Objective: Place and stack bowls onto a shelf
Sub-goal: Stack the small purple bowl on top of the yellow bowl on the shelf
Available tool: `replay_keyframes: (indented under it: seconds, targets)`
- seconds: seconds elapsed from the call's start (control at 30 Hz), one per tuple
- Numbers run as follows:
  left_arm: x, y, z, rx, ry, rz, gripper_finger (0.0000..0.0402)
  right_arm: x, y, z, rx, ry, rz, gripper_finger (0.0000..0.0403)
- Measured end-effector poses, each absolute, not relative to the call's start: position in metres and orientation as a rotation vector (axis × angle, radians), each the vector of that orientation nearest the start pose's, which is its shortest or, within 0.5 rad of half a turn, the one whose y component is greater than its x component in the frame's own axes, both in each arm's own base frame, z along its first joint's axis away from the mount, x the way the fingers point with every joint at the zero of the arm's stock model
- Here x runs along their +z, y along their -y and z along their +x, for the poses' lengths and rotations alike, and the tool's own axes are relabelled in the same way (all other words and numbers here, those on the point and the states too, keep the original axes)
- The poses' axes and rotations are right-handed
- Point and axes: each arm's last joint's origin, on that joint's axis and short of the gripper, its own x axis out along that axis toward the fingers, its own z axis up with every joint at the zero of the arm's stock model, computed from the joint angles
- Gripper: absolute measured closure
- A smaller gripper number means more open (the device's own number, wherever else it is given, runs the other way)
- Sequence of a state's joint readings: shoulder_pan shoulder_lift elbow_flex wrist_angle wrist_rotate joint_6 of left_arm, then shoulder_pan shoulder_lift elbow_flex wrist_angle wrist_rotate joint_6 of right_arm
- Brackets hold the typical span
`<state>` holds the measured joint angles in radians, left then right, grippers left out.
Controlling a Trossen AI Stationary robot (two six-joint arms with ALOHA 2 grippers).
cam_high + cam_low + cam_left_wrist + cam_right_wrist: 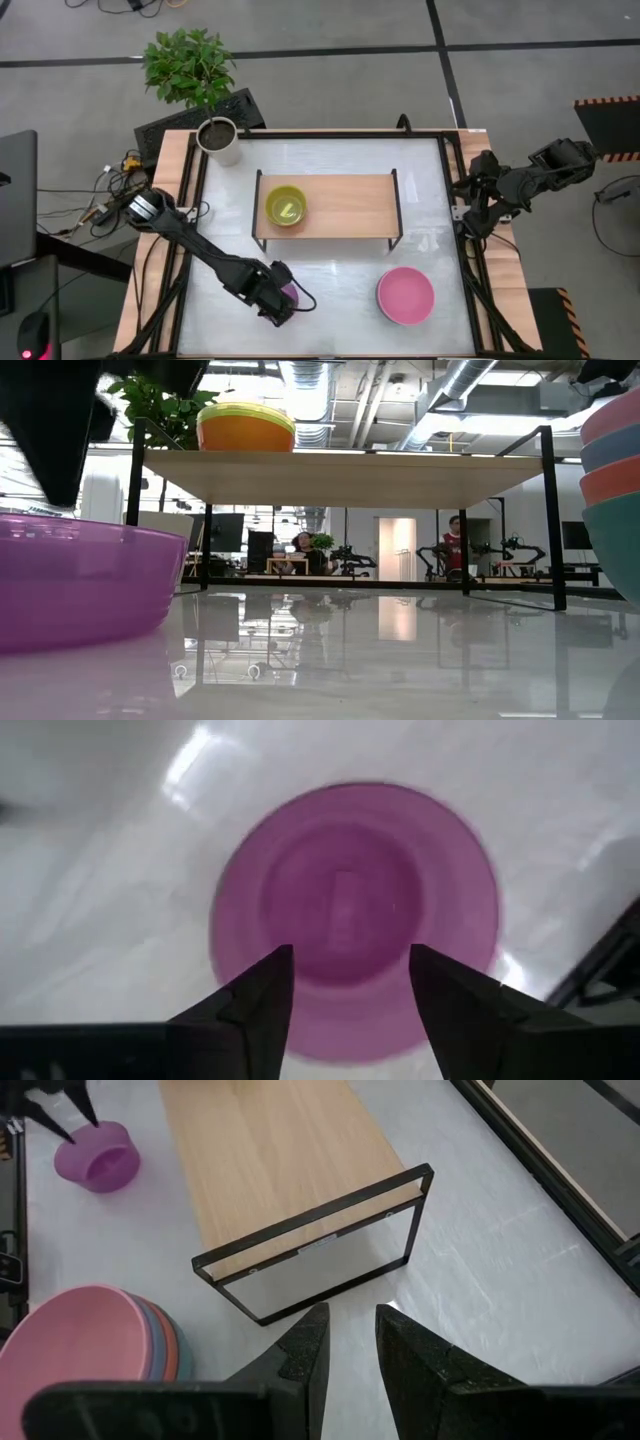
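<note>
**Left gripper hanging over the purple bowl, right arm waiting at the table's edge**

From above, the left gripper [278, 300] is hovering at the near-left part of the table [330, 310], covering most of the purple bowl [290, 294]. The shelf [345, 205] is lying with its long axis running left to right, a yellow-green bowl [285, 206] sitting on its left end. A stack topped by a pink bowl [405, 295] is resting in front of the shelf's right end. The right gripper [466, 222] is idling at the table's right edge, and a potted plant [212, 110] is standing at the far-left corner.

The level camera is showing what the overhead cannot: the purple bowl [80, 585] is sitting upright on the table, mouth up, and the shelf's bowl is a stack with orange beneath [246, 428].

The left wrist camera is looking straight down into the purple bowl [355, 915], with its fingers [262, 1005] spread apart and gripping nothing.

The right wrist camera is revealing blue and orange rims under the pink bowl [75, 1345]; its fingers [305, 1350] are standing slightly apart, empty.
</note>
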<state>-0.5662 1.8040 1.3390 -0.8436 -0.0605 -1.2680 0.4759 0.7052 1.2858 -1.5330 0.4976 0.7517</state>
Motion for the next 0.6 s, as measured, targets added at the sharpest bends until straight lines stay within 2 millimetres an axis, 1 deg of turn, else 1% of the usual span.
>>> replay_keyframes:
  seconds: [0.1,0.17,0.23,0.3,0.4,0.47,0.53,0.6]
  targets:
    - [0.191,0.181,0.288,0.472,-1.303,-0.705,0.0216,0.383,-0.008,0.046,-0.329,-0.77,0.27,0.029]
    - [0.184,0.179,0.285,0.512,-1.303,-0.724,0.0216,0.383,-0.008,0.046,-0.332,-0.769,0.279,0.029]
    - [0.182,0.179,0.286,0.508,-1.287,-0.741,0.0216,0.383,-0.008,0.046,-0.332,-0.769,0.279,0.029]
    - [0.184,0.182,0.292,0.445,-1.248,-0.759,0.0216,0.383,-0.008,0.046,-0.332,-0.77,0.279,0.029]
    - [0.196,0.187,0.303,0.332,-1.199,-0.779,0.0216,0.383,-0.008,0.046,-0.332,-0.769,0.278,0.029]
    - [0.204,0.188,0.307,0.28,-1.202,-0.766,0.0216,0.383,-0.008,0.046,-0.332,-0.769,0.279,0.029]
    - [0.213,0.186,0.307,0.286,-1.248,-0.722,0.0216,0.383,-0.008,0.046,-0.332,-0.77,0.278,0.029]
    - [0.219,0.181,0.301,0.359,-1.302,-0.659,0.0216,0.383,-0.008,0.046,-0.33,-0.77,0.273,0.029]
